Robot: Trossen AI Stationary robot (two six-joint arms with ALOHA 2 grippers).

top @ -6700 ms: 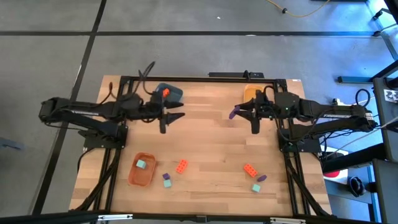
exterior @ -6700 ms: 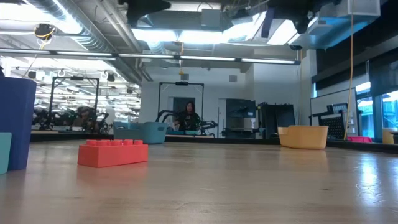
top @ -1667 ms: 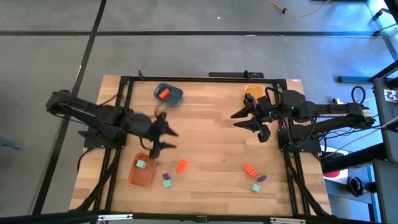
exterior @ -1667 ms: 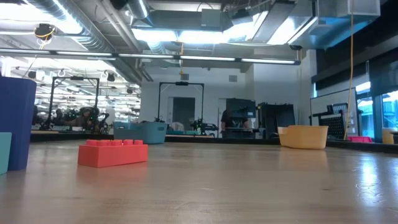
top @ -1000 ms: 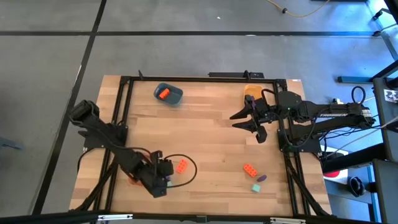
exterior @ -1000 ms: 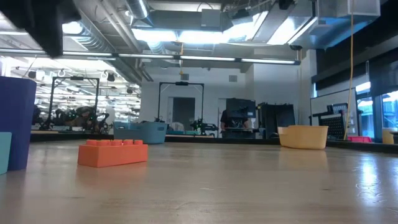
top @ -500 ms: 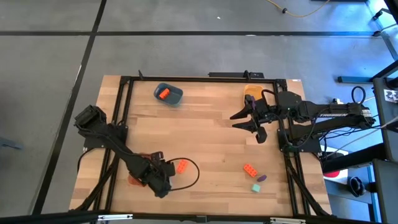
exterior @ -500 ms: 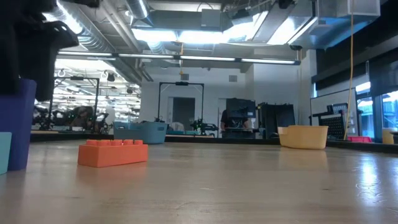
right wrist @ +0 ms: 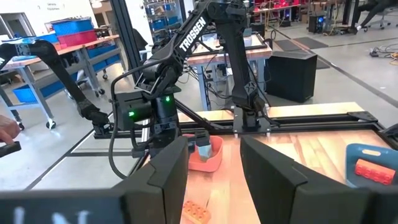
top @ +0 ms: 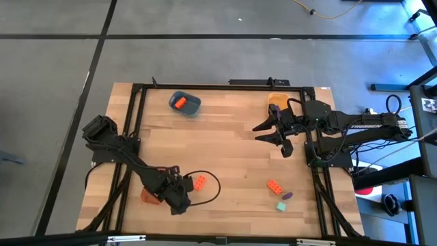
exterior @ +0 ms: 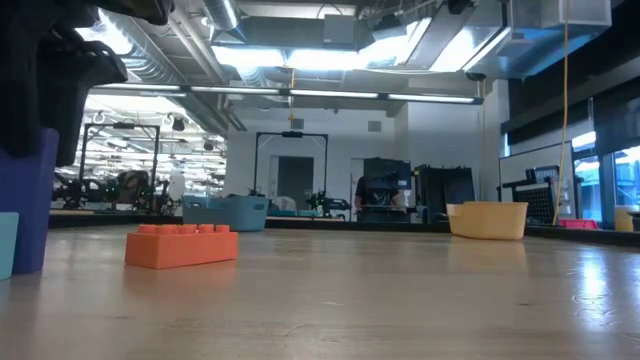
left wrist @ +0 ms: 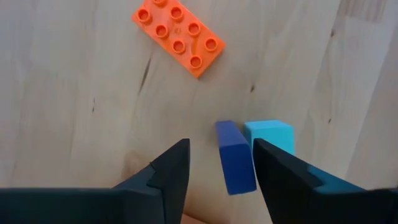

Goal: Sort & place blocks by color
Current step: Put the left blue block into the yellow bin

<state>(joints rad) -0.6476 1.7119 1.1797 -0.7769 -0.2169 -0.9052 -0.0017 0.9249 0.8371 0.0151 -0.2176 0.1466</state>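
My left gripper (left wrist: 221, 171) points down near the table's front left, open, with one finger on each side of a purple block (left wrist: 235, 157) standing upright on the wood. A teal block (left wrist: 268, 135) sits right against that purple one, and an orange-red brick (left wrist: 179, 31) lies a little further off. In the low view the gripper (exterior: 45, 90) hangs just above the purple block (exterior: 35, 200). My right gripper (top: 271, 140) is held level above the table's right side, open and empty. More blocks lie at the front right: orange-red (top: 274, 186), purple (top: 287, 195), teal (top: 280, 206). My left gripper comes from above, its fingers lying along the purple block's two long sides (left wrist: 244, 163). One finger (left wrist: 273, 168) stands right beside the block, the other is apart from it. I cannot tell whether it touches the block, which stands on end on the table.
A dark blue bowl (top: 185, 103) at the far left holds an orange-red block (top: 179, 103). A yellow bowl (top: 276, 100) is partly under the right arm. The orange bowl (top: 147, 196) is partly hidden by the left arm, whose cable (top: 213, 190) loops around the orange-red brick (top: 200, 182).
My left gripper has sunk toward the purple block. In the low view it came down from the picture's top to just above the block. The blocks have stayed where they were.
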